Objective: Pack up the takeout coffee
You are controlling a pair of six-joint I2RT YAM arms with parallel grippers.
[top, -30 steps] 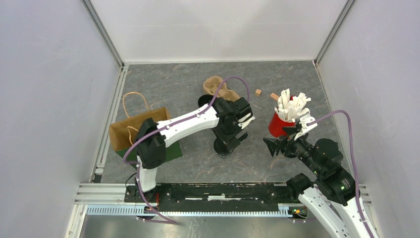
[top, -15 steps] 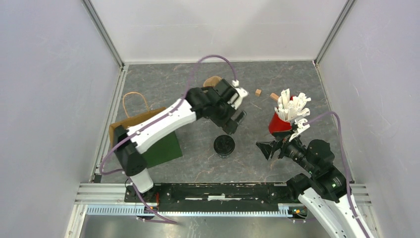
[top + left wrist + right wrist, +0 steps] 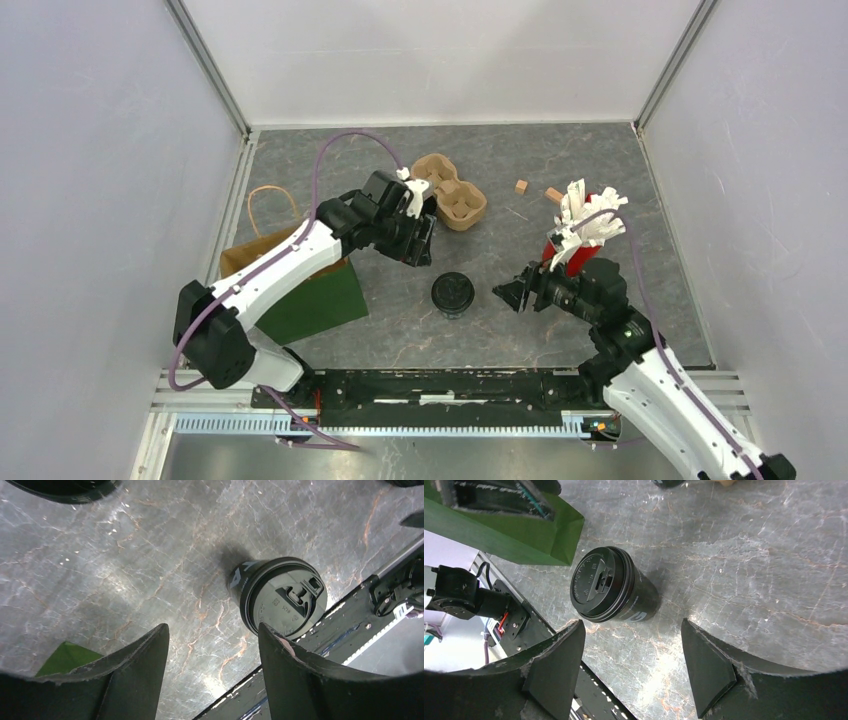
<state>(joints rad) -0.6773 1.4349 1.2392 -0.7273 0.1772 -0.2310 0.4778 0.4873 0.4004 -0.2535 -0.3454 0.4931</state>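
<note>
Black takeout coffee stands near green bag; left tool, right tool open.

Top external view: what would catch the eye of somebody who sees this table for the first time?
The black lidded coffee cup stands upright at mid-table, with the open left hand and open right hand on either side, neither touching it. A red cup of white sticks stands out at the right, and a paper bag is at the left.
</note>
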